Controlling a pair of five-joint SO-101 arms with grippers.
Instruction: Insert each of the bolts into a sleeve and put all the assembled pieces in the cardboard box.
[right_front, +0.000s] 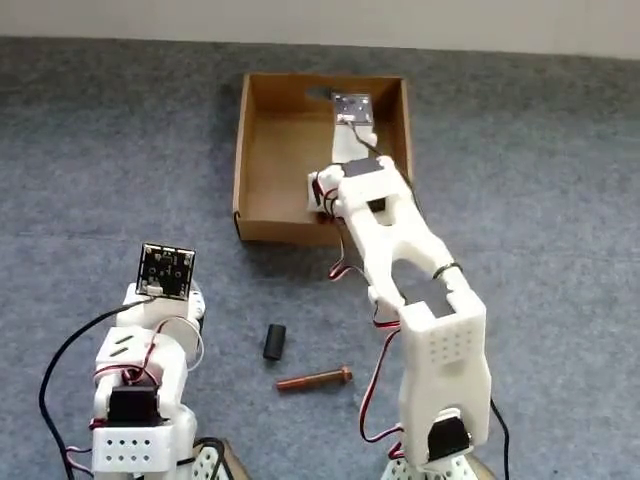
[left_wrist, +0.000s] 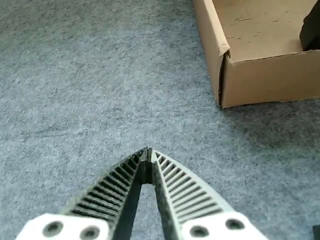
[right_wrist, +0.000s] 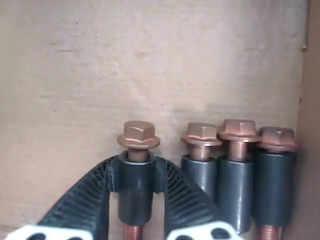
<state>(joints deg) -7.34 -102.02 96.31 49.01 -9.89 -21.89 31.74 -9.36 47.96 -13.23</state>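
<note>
Fingers (right_wrist: 92, 197) ribbed, clamping cylindrical sleeve (right_wrist: 135, 192), hex copper bolt (right_wrist: 138, 136)

Setting: a robotics test bench, lab or maker-type; the room itself cannot be told.

Evidence:
- The surface (right_front: 100, 150) is covered in grey short-pile carpet that runs out on every side of the cardboard box (right_front: 242, 160).
- Two white arms of printed-plastic look stand on the box's near side. The right arm (right_front: 430, 330) reaches over its near wall, and the left arm (right_front: 140, 380) stands well apart from it.
- Red, white and black servo leads (right_front: 375, 385) hang exposed.
- A bare camera board (right_front: 167, 270) sits on the left arm's wrist.
- A pale wall strip (right_front: 400, 20) lies beyond the box's far side.
- A loose copper-coloured bolt (right_front: 312, 379) and a black sleeve (right_front: 274, 341) lie between the box and the arm bases.
- Sleeved bolts (right_wrist: 235, 170) are lined up inside the box.
</note>
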